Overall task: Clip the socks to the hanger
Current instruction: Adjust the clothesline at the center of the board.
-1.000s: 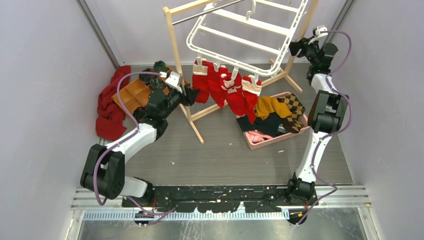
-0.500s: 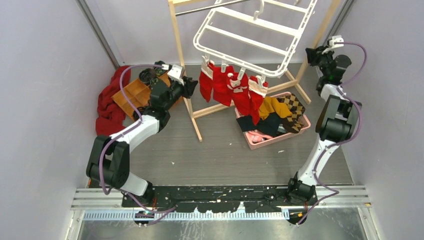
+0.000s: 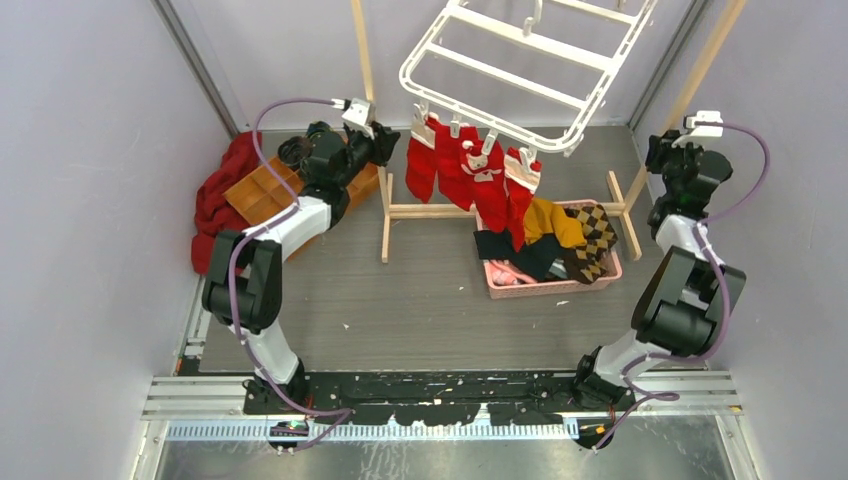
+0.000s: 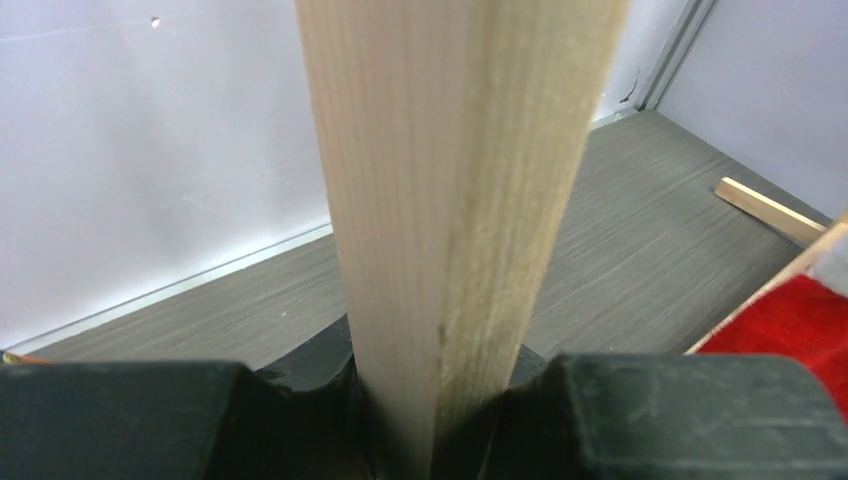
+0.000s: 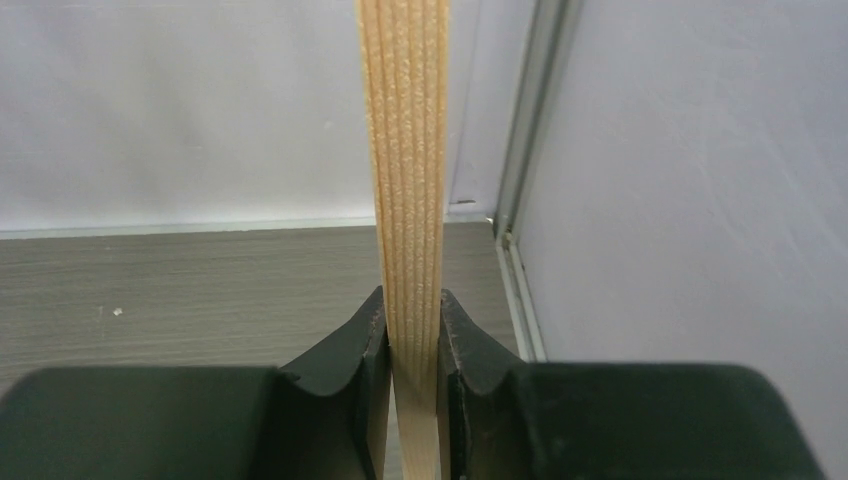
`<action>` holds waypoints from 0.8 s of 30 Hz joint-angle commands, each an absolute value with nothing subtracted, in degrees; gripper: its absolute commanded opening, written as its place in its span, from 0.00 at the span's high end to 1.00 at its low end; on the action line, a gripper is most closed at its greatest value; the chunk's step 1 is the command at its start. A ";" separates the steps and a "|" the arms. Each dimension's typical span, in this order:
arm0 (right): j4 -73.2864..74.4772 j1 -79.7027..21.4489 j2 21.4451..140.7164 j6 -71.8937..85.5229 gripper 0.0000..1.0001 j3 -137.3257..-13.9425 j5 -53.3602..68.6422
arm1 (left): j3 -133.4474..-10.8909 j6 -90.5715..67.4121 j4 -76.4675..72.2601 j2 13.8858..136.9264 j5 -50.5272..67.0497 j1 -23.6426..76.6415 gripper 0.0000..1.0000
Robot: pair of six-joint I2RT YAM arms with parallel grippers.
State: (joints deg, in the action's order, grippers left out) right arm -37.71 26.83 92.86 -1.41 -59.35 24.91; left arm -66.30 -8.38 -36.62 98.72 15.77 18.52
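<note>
The loose socks (image 3: 548, 222) lie heaped in a pink basket (image 3: 550, 288) on the tabletop. There is a mustard one, a brown argyle one (image 3: 597, 232) and black ones (image 3: 505, 245), all limp and overlapping. They sit directly under the near rail of the hanger (image 3: 520, 73), between the two arms and closer to the right arm's side.

The hanger is a white frame with crossbars, hung high and tilted. Its near rail runs left to right and drops towards the right. Four red socks (image 3: 470, 175) with pale cuffs already hang from clips along that rail, and their toes reach down to the basket's far edge. Whether any clips are free is too small to tell.

Neither hand is near the basket. The left hand (image 3: 385, 140) is clamped on the left post (image 4: 450, 200) of the wooden rack, with wood filling the gap between its fingers. The right hand (image 3: 660, 150) is clamped on the right post (image 5: 405, 150) in the same way, up by the right wall.

My judgement is that the next pick needs one hand to let go and come down and inward, and the right hand has the shorter way. A red cloth (image 3: 215, 200) and a brown tray (image 3: 262, 190) lie far left, beyond the left arm.
</note>
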 commanded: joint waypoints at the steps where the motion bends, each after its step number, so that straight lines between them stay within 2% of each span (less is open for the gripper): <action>1: -39.32 25.14 84.08 -2.02 0.87 -54.83 27.28 | -72.43 -13.61 -40.51 102.81 24.98 20.86 0.79; 8: -38.44 26.57 77.63 -2.67 0.87 -47.23 22.77 | -81.20 -17.17 -42.71 111.57 27.41 20.48 0.79; 22: -36.03 26.89 71.07 -3.60 0.87 -40.87 15.44 | -101.62 -25.75 -43.73 127.98 31.41 21.78 0.78; 24: -35.58 26.98 70.35 -3.41 0.84 -40.25 15.38 | -104.02 -27.25 -43.75 129.75 31.55 22.19 0.77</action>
